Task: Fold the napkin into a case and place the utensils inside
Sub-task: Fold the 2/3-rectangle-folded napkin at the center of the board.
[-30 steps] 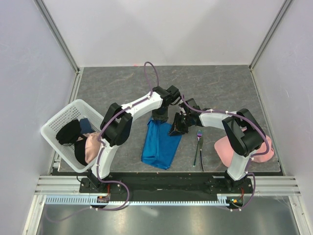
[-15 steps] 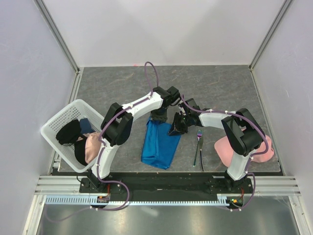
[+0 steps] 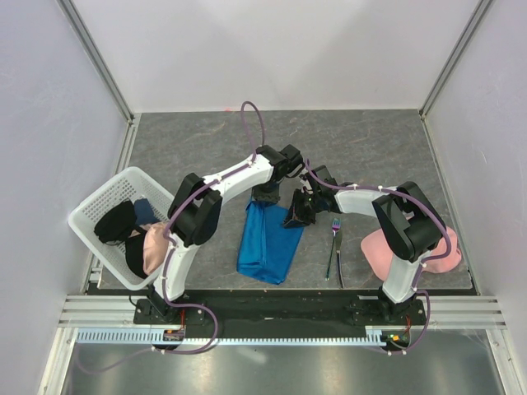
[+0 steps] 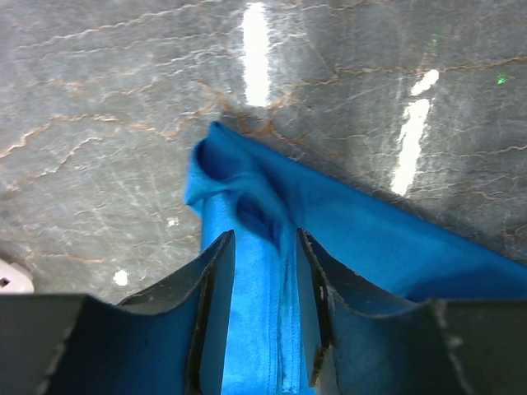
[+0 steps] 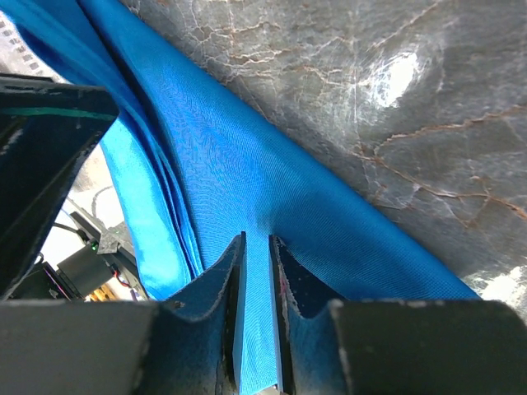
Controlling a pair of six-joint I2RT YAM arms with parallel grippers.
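Note:
The blue napkin [image 3: 265, 247] lies folded into a long layered panel on the grey table [image 3: 370, 148], running from the two grippers toward the near edge. My left gripper [image 3: 265, 200] is part open over a bunched fold at its far left corner; in the left wrist view the cloth [image 4: 370, 239] fills the gap between the fingers of that gripper [image 4: 263, 239]. My right gripper [image 3: 295, 216] rests on the napkin near the far right edge, and the right wrist view shows this gripper [image 5: 257, 239] with a thin layer of napkin [image 5: 247, 148] under nearly closed fingers. The fork [image 3: 333, 243] and knife [image 3: 339, 267] lie side by side to the right of the napkin.
A white mesh basket [image 3: 99, 206] with dark and pink items sits tilted at the left edge. A pale pink cloth [image 3: 375, 251] lies at the right, partly under the right arm. White walls enclose the table.
Both grippers have edged slightly left, and the napkin's far edge and body have shifted a little left with them. Fork and knife are unmoved.

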